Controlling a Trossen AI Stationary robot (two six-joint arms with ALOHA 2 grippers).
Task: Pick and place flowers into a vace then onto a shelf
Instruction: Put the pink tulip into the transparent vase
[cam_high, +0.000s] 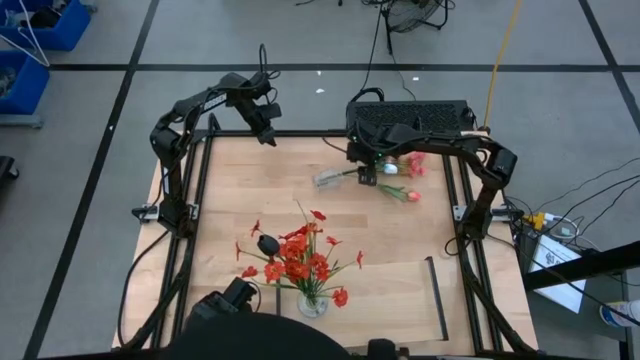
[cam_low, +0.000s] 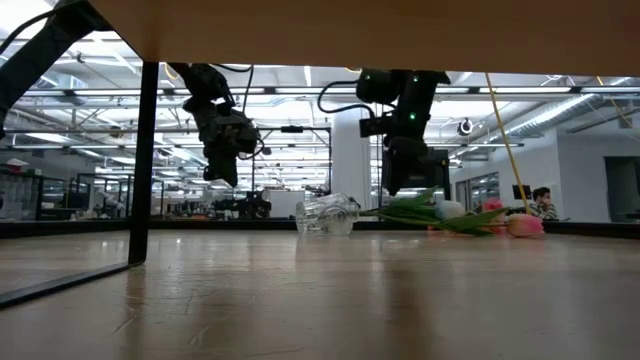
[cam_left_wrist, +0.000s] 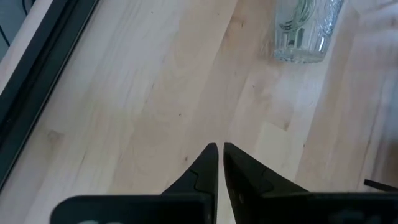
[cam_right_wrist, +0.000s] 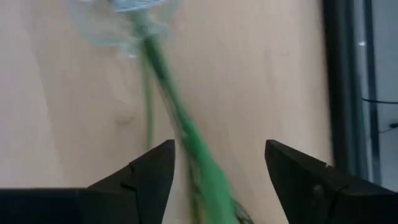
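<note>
A clear glass vase (cam_high: 329, 179) lies on its side on the table at the far middle. Green stems (cam_right_wrist: 186, 137) run from its mouth (cam_right_wrist: 134, 22) to pink blossoms (cam_high: 412, 165) and a pink-red tulip bud (cam_high: 411, 196) lying on the wood. My right gripper (cam_right_wrist: 217, 168) hangs open above the stems, one finger on each side, apart from them. My left gripper (cam_left_wrist: 219, 149) is shut and holds nothing, above bare wood at the far left, short of the vase's base (cam_left_wrist: 301, 31). A second vase (cam_high: 312, 303) with red sprays stands upright on the shelf (cam_high: 400, 300).
A black box (cam_high: 410, 118) sits at the table's far edge behind the right gripper. The shelf's black rail (cam_high: 437, 297) stands at the near right. Black frame bars (cam_high: 205, 190) run along both table sides. Bare wood lies between the lying vase and the shelf.
</note>
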